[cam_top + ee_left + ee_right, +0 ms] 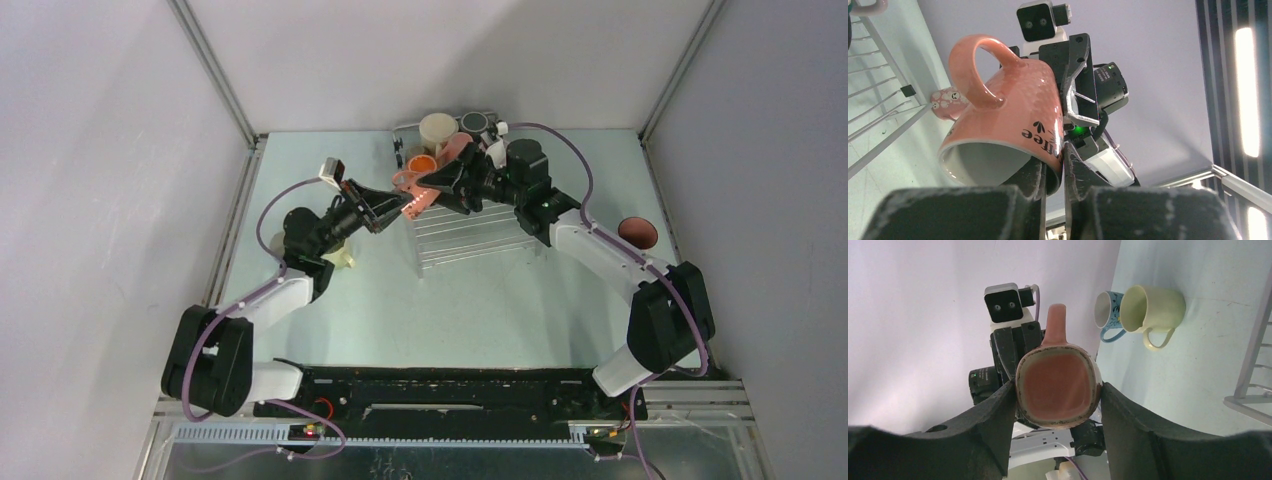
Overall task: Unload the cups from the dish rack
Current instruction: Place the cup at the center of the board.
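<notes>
Hanging above the rack's (470, 240) left edge, pink mug (1008, 115) is pinched at rim by left end effector (1052, 167), body clamped by right end effector (1058, 390).

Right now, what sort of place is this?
Most likely a robotics lab test cell, not a kitchen: plain white wall panels in metal framing enclose a pale green table, with a wire dish rack of mugs on it.

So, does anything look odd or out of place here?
Only one thing: the pink mug is held sideways in mid-air by the dish rack, the left gripper pinching its rim while the right gripper straddles its base. Nothing looks spilled or broken.
</notes>
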You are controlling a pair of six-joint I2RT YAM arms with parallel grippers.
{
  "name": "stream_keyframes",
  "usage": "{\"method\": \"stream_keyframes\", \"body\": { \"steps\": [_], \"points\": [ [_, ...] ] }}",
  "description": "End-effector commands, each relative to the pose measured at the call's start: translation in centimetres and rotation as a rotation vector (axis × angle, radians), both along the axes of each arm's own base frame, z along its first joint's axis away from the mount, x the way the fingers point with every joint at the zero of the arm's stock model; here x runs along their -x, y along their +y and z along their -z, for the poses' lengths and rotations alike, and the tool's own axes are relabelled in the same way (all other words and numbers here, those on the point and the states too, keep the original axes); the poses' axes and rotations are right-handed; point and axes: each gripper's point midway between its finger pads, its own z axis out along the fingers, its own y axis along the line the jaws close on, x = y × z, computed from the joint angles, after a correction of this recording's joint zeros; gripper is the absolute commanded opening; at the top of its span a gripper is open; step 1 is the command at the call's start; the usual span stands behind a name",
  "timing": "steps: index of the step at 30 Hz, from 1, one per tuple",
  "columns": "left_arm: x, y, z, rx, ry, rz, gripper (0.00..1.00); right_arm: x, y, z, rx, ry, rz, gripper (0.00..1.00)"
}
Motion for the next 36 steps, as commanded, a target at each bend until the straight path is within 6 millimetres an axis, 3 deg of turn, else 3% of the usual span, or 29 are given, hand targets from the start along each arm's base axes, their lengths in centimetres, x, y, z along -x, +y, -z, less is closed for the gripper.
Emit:
{"method": "stream_keyframes", "body": {
  "steps": [1, 3, 6, 7, 10, 18, 29, 36],
  "points": [
    [0.8, -0.2, -2.2, 0.032, -0.091, 0.013, 0.0, 1.6, -0.1, -3.1, -0.046, -0.089, -0.024, 0.16],
    [0.9, -0.3, -2.1, 0.01, -0.095, 0.012, 0.0, 1.6, -0.2, -2.9, -0.031, -0.093, -0.017, 0.32],
    [0.7, -0.4, -1.7, -0.055, -0.103, -0.001, 0.0, 1.5, -0.6, -2.6, 0.002, -0.109, 0.007, 0.79],
    [0.7, -0.3, -1.6, -0.081, -0.106, -0.008, 0.0, 1.4, -0.9, -2.4, 0.018, -0.112, 0.02, 0.88],
    [0.6, -0.2, -1.1, -0.172, -0.115, -0.032, 0.0, 0.9, -2.1, -1.5, 0.082, -0.116, 0.066, 0.99],
    [0.5, 1.4, 0.5, -0.493, -0.159, -0.114, 0.0, 0.5, -5.4, -0.4, 0.224, -0.137, 0.166, 1.0],
    [0.5, 6.4, 6.3, -1.03, -0.1, -0.146, 0.0, 0.4, -9.9, 0.5, 0.38, -0.19, 0.244, 1.0],
    [-0.8, 7.3, 8.8, -1.241, -0.056, -0.083, 0.0, 0.7, -11.0, 0.4, 0.415, -0.208, 0.26, 1.0]
  ]
}}
